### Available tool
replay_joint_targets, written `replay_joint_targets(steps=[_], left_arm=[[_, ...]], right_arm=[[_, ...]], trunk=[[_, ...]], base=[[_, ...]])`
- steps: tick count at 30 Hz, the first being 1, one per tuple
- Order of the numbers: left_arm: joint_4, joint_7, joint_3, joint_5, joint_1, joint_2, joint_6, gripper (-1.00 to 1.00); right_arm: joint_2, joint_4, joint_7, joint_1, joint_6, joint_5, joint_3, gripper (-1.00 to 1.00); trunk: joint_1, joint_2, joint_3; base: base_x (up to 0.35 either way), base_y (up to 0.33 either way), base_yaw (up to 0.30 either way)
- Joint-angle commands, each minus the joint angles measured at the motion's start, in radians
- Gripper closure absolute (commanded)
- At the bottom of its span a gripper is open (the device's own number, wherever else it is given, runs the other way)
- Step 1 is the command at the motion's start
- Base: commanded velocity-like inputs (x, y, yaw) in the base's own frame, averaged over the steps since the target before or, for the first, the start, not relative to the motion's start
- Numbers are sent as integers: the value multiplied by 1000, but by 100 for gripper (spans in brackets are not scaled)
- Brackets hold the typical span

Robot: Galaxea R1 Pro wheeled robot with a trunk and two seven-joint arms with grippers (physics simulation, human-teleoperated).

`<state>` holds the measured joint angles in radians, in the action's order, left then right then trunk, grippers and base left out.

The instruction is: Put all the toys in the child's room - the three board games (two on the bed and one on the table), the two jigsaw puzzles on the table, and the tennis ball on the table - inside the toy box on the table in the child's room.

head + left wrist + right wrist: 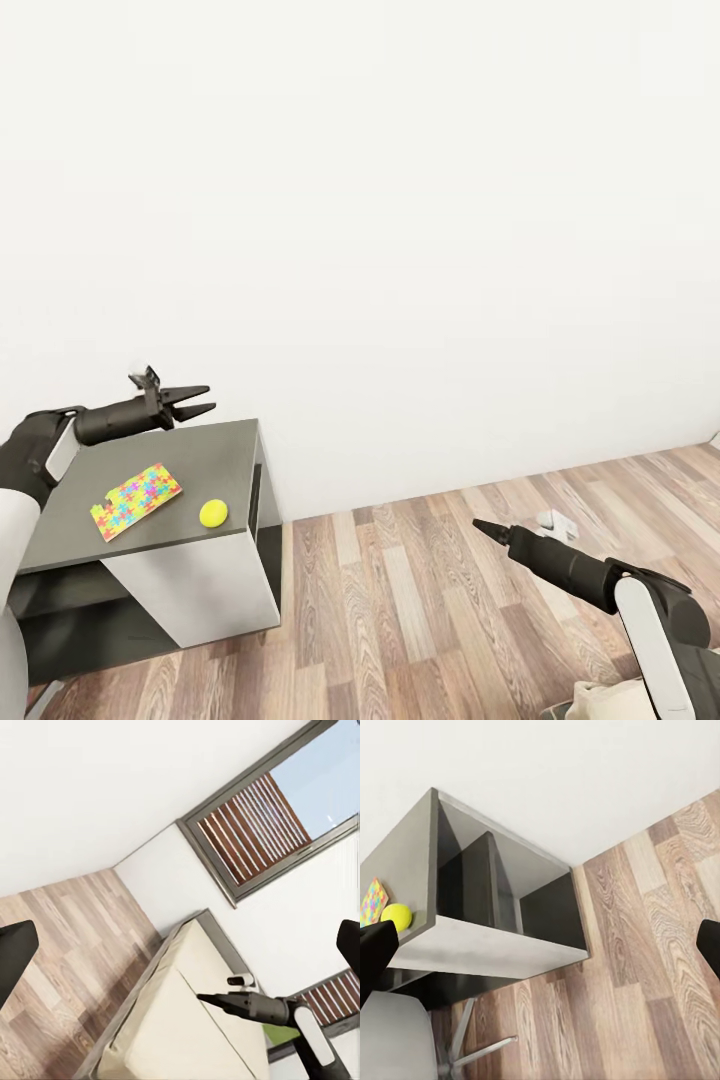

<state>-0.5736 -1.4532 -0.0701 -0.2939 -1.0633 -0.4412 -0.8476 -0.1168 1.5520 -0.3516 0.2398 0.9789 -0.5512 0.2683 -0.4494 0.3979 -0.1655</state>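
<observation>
Item: right gripper [478, 524], dark, tapered, low over the wood-plank floor [420, 600]; its fingers read as one closed point in the head view, though the right wrist view shows two dark finger edges set wide at the frame sides, so their state cannot be told. Nothing is between them.

Item: grey-topped desk [200, 450] with dark side panels and a white front, end-on against the white wall [400, 200].

Item: thin flat jigsaw puzzle board [136, 499] of yellow, pink, blue and green interlocking pieces, lying flat on the desk top; no lettering legible.

Item: yellow-green tennis ball [213, 514], on the desk just beside the puzzle, near the front edge; also seen at the desk edge in the right wrist view [396, 916].

Item: left gripper [200, 400], black, above the far rim of the desk, fingers spread wide and empty; puzzle and ball lie nearer the robot, apart from the fingers.

Item: beige mattress of the bed [195, 1020] below a dark-framed slatted window [262, 832], in the left wrist view.
</observation>
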Motion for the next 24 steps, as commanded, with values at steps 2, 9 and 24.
replay_joint_targets(steps=[2, 9, 24], left_arm=[[1, -7, 1, -1, 0, -1, -8, -100], [3, 9, 0, 0, 6, -5, -3, -100], [-2, 414, -4, 1, 7, -16, -27, -100]], right_arm=[[0, 0, -10, 1, 4, 8, 2, -100], [1, 0, -10, 1, -26, 7, 0, -100], [12, 0, -2, 1, -40, 8, -13, -100]], trunk=[[-1, 2, -2], [-1, 2, -2], [-1, 2, -2]], base=[[0, 0, 0], [54, 0, 0], [67, -8, 0]])
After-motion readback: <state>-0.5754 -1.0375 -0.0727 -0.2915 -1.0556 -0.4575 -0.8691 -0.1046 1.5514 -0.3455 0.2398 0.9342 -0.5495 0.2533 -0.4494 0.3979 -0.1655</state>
